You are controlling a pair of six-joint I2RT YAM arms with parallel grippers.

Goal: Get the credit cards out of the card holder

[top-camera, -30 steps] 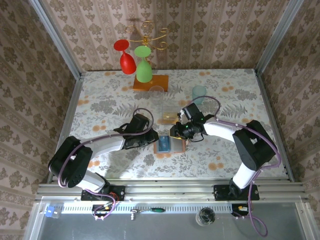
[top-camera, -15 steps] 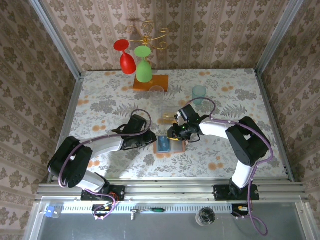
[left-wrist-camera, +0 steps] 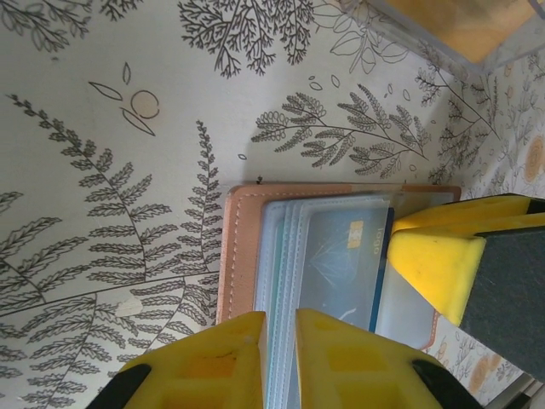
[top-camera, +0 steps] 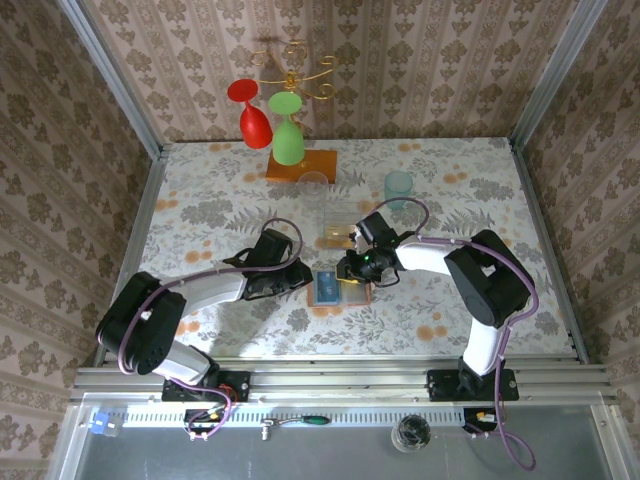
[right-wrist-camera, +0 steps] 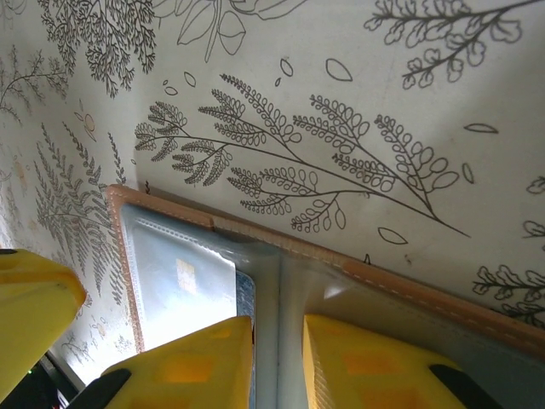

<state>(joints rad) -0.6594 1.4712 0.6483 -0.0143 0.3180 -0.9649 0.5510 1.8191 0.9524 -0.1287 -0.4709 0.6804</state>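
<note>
The card holder (top-camera: 338, 290) lies open on the floral table, salmon-brown border (left-wrist-camera: 238, 256) round clear grey-blue pockets. A teal-blue credit card (left-wrist-camera: 341, 251) with a gold chip sits inside a pocket; it also shows under the sleeve as the same card (right-wrist-camera: 183, 285). My left gripper (left-wrist-camera: 279, 345) is at the holder's left side, jaws nearly together with the pocket edges between them. My right gripper (right-wrist-camera: 278, 362) stands on the holder's middle, jaws narrow with the raised centre fold (right-wrist-camera: 289, 281) between them. Each gripper's yellow finger shows in the other's view.
A clear box (top-camera: 338, 228) with something tan inside stands just behind the holder. Farther back are a clear glass (top-camera: 315, 185), a teal cup (top-camera: 398, 187) and the glass rack's orange base (top-camera: 300, 165) with red and green glasses hanging above.
The right arm has swung its elbow leftwards and its gripper has come down over the holder. The left arm and the holder have stayed put.
</note>
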